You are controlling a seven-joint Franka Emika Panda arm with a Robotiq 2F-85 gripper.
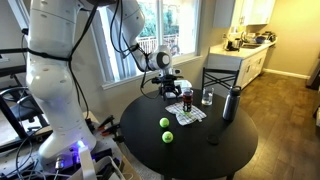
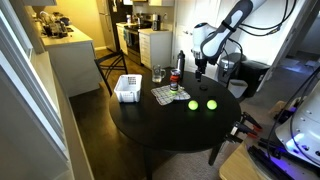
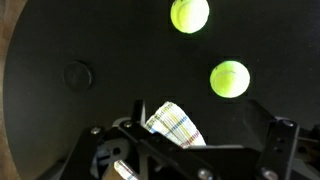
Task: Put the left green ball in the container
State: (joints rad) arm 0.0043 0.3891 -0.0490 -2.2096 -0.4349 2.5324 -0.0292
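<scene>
Claw (image 2: 200, 71) hangs spread wide and empty over the counter (image 2: 160, 135) near the cloth and balls. Left green ball (image 2: 193, 104) lies mid-counter, just beside its twin (image 2: 211, 103), well apart from the container (image 2: 127, 88) at the opposite edge

Two balls show mid-frame in an exterior view: one ball (image 2: 192, 104) and a second ball (image 2: 210, 104) just right of it. The wrist view counts two as well, upper right. One basket (image 2: 127, 88) sits left of centre. In an exterior view, right of centre, are one can (image 1: 187, 98), one glass (image 1: 207, 97), one bottle (image 1: 231, 103) and one cloth (image 1: 185, 114), all on one table (image 1: 200, 155).
</scene>
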